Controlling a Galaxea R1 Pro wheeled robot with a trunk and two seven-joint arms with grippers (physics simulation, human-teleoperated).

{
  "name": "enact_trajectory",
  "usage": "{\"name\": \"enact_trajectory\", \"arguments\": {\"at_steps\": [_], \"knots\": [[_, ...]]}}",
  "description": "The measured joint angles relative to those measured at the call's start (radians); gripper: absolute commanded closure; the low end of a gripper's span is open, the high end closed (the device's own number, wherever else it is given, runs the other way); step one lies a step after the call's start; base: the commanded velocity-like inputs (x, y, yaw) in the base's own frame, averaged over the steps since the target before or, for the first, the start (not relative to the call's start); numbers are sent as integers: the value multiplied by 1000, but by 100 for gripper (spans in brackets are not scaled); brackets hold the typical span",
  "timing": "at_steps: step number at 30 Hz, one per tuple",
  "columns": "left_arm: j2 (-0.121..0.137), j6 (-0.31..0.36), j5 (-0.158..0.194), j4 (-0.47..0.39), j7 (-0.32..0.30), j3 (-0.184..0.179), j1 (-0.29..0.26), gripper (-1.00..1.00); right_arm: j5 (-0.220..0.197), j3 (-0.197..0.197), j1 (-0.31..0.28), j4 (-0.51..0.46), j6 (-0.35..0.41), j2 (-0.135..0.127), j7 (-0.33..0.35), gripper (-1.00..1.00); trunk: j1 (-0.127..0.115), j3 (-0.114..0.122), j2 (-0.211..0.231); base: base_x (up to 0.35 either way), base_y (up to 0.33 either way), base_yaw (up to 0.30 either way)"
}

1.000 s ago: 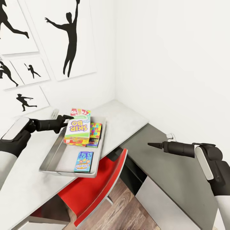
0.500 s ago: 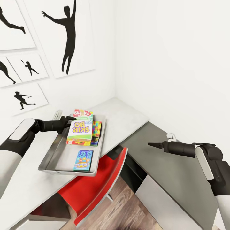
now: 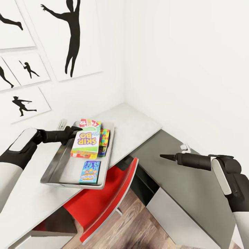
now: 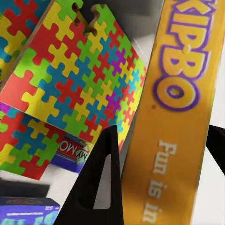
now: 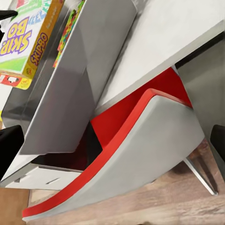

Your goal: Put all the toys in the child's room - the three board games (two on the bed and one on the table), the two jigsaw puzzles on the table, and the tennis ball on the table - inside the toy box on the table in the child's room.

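— Games first: where are they?
— One Skip-Bo box (image 3: 84,142) is over the toy box (image 3: 58,162) on the pale table (image 3: 135,128), on top of another game (image 3: 89,123), a puzzle (image 3: 103,137) beside it.
— Who has it?
— Left gripper (image 3: 76,130); its fingers (image 4: 101,183) straddle the box's orange edge, clamped on it.
— Anything else in the bin?
— A small blue box (image 3: 90,172) on the floor of it.
— Right gripper (image 3: 162,156)?
— Over the dark top, empty; fingers wide apart. Red chair (image 3: 103,204) below.

board games (image 3: 85,141) stacked in toy box (image 3: 57,165), on table (image 3: 135,126)
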Motion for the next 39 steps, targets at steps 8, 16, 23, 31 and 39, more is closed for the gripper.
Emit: {"name": "enact_trajectory", "arguments": {"at_steps": [8, 16, 23, 31, 39], "knots": [[2, 60, 1, 0, 0, 1, -15, 100, 0, 2, 0, 0, 0, 0, 0, -100, 0, -13, 0, 0, 0, 0], [-2, 81, 4, 0, 1, -2, -49, 100, 0, 9, 0, 0, 0, 0, 0, -100, 0, -26, 0, 0, 0, 0], [-8, 105, 2, 1, 6, -4, -61, 100, 0, 7, 0, 0, 0, 0, 0, -100, 0, -37, 0, 0, 0, 0], [-10, 113, 2, 5, 9, -4, -64, 100, 0, 4, 0, 0, 0, 0, 1, -100, 0, -51, 0, 0, 0, 0], [-11, 114, 2, 6, 11, -4, -65, 100, 0, 2, 0, 0, 0, 0, 2, -100, 0, -64, 0, 0, 0, 0]]}}
